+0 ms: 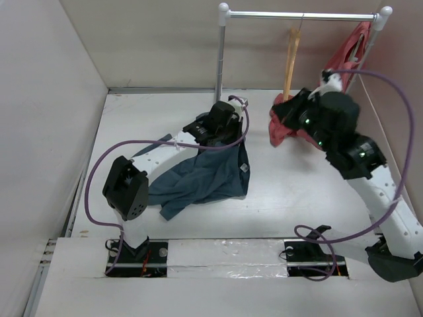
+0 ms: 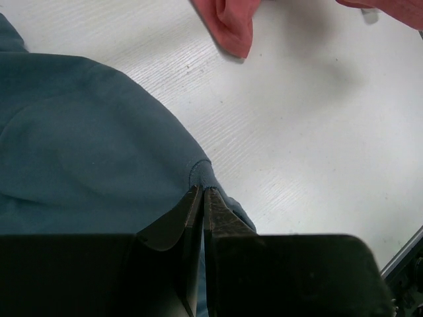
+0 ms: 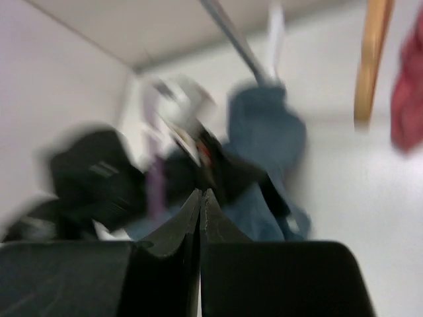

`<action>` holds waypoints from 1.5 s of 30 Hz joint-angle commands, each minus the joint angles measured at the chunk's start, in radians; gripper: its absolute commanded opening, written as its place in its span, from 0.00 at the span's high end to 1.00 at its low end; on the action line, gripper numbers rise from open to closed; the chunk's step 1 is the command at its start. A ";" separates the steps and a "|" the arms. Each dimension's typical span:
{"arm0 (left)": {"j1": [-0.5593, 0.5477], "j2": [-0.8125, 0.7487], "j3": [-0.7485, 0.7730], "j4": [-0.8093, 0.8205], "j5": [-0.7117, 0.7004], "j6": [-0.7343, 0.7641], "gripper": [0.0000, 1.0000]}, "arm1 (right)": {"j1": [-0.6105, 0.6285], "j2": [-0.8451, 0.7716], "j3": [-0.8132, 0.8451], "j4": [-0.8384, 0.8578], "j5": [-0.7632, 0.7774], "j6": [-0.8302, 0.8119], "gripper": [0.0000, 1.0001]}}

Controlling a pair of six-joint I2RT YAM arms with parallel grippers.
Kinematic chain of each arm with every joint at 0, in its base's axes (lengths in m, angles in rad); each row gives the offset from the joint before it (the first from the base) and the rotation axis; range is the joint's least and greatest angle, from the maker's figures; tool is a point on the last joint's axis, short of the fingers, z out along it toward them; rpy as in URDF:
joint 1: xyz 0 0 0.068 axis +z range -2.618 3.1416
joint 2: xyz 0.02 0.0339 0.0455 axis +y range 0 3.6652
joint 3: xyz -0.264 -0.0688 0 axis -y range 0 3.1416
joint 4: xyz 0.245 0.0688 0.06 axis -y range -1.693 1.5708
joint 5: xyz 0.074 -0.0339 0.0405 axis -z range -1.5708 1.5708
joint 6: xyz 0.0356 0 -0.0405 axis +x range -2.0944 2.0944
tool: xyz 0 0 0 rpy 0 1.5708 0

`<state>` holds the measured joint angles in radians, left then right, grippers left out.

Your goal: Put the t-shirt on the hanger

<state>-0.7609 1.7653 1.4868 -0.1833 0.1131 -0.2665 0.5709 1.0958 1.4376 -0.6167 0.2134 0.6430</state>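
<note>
The slate-blue t-shirt [image 1: 206, 177] lies crumpled on the table's middle, under my left arm. My left gripper [image 1: 227, 125] is shut, and the left wrist view shows its tips [image 2: 202, 190] pinching a hemmed edge of the t-shirt [image 2: 86, 152]. The tan wooden hanger [image 1: 291, 58] hangs by its hook from the rail at the back. My right gripper [image 1: 283, 107] hovers shut and empty near the hanger's lower end, above the coral-red cloth. Its blurred wrist view shows the shut tips [image 3: 200, 193], the t-shirt [image 3: 264, 129] and the hanger [image 3: 370, 59].
A white metal rail [image 1: 301, 15] on posts stands at the back. A coral-red garment [image 1: 353, 43] hangs at its right end and drapes onto the table [image 1: 291, 129]. Walls close in on the left, back and right.
</note>
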 commanded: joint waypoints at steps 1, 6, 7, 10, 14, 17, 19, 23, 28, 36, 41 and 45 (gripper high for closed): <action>0.003 -0.036 -0.014 0.054 0.028 -0.010 1.00 | -0.060 0.079 0.222 -0.040 0.049 -0.141 1.00; 0.003 -0.036 -0.032 0.068 0.057 -0.014 1.00 | -0.239 0.243 0.495 -0.046 0.044 -0.238 1.00; 0.003 -0.041 -0.036 0.079 0.059 -0.014 1.00 | -0.268 0.292 0.521 -0.049 0.017 -0.240 1.00; -0.006 -0.046 -0.051 0.093 0.069 -0.020 1.00 | -0.336 0.392 0.616 -0.064 -0.028 -0.252 0.78; -0.015 -0.050 -0.062 0.097 0.072 -0.020 1.00 | -0.358 0.543 0.791 -0.120 -0.037 -0.319 0.33; -0.024 -0.047 -0.071 0.099 0.082 -0.023 1.00 | -0.358 0.651 0.915 -0.130 -0.031 -0.386 0.23; -0.025 -0.046 -0.072 0.096 0.083 -0.023 1.00 | -0.358 0.696 0.957 -0.138 -0.003 -0.396 0.21; -0.035 -0.052 -0.072 0.094 0.094 -0.025 1.00 | -0.367 0.763 0.969 -0.132 0.095 -0.422 0.26; -0.035 -0.058 -0.074 0.081 0.094 -0.020 1.00 | -0.367 0.832 0.971 -0.112 0.118 -0.436 0.34; -0.035 -0.073 -0.091 0.074 0.088 -0.016 1.00 | -0.356 0.866 0.988 -0.087 0.159 -0.459 0.51; -0.035 -0.082 -0.099 0.076 0.086 -0.019 1.00 | -0.356 0.869 0.997 -0.089 0.162 -0.456 0.82; -0.035 -0.084 -0.097 0.074 0.083 -0.016 1.00 | -0.356 0.837 1.001 -0.071 0.175 -0.459 1.00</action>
<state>-0.7918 1.7508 1.3991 -0.1314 0.1871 -0.2790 0.2108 1.9827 2.3875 -0.7517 0.3603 0.1986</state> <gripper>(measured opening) 0.006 0.216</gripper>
